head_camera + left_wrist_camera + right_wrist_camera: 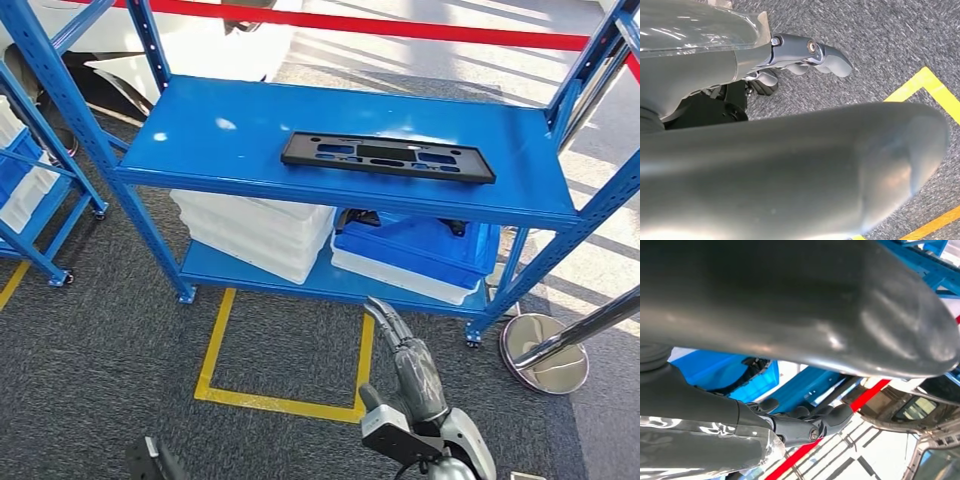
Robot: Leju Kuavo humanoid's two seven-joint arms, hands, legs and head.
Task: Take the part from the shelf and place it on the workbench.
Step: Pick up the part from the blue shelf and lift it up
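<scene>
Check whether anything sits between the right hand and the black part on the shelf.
Nothing visible does. The black part lies alone on the blue shelf's top board; the right hand hangs lower, in front, over open carpet.

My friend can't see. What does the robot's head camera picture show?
A long black part lies on the top board of a blue shelf. The robot's right hand reaches up toward it, holding nothing, above grey carpet with yellow tape.
</scene>
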